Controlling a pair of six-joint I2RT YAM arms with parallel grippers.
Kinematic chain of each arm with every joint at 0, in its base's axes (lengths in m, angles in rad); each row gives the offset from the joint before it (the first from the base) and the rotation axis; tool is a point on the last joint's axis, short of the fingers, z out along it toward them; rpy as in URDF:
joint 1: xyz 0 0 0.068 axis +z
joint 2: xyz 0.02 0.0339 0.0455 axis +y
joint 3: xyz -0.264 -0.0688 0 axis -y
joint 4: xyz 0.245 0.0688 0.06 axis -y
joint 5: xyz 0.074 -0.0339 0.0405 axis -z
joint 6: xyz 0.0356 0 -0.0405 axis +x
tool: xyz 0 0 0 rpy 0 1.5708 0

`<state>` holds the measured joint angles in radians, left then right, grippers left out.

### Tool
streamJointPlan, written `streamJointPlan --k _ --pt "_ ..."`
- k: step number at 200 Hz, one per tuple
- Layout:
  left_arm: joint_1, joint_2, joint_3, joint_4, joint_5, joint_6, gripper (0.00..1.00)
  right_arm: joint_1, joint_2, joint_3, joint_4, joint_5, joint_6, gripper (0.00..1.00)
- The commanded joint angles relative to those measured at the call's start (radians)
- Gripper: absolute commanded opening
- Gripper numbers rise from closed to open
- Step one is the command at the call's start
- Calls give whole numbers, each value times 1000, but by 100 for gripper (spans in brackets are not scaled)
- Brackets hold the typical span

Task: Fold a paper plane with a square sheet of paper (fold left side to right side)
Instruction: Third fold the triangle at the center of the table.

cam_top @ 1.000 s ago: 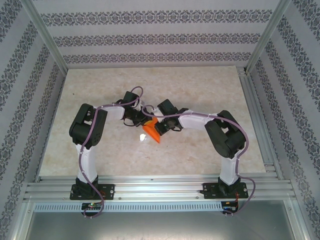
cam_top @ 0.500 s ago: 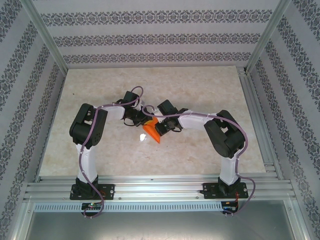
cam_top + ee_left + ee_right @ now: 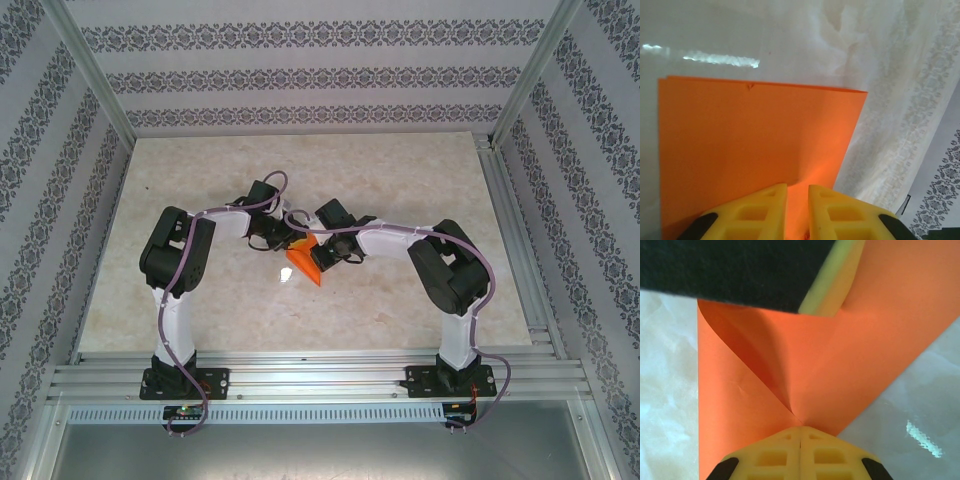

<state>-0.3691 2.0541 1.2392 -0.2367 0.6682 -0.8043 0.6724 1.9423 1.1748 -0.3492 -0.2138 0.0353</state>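
Note:
The square sheet of paper (image 3: pixel 304 264) is bright orange and partly folded, lying on the table under both grippers. In the left wrist view it shows as a doubled flat panel (image 3: pixel 750 140) with a fold edge along the top. My left gripper (image 3: pixel 797 187) has its yellow fingers a narrow gap apart, with a raised bit of the paper in the gap. My right gripper (image 3: pixel 800 429) is shut on the paper (image 3: pixel 865 340) at the point where its creases meet. The left gripper's yellow finger (image 3: pixel 832 285) touches the sheet's far edge in the right wrist view.
The pale marble-patterned table (image 3: pixel 400 180) spreads out around the arms. Patterned walls and aluminium frame posts (image 3: pixel 90 75) enclose it. A metal rail (image 3: pixel 320 372) runs along the near edge, with both arm bases on it.
The left gripper's fingers have parted slightly on the paper. Both arms and the paper stay where they were.

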Motion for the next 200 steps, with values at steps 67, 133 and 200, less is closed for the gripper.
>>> streamJointPlan --k 67,133,200 --pt "106 -168 122 -236 -12 148 23 14 54 -6 -66 17 -3 0" --pt "31 -318 -251 101 94 -40 8 17 65 2 -75 16 -14 0" --pt "-66 -298 -298 218 20 -145 9 22 68 13 -88 16 -20 0"
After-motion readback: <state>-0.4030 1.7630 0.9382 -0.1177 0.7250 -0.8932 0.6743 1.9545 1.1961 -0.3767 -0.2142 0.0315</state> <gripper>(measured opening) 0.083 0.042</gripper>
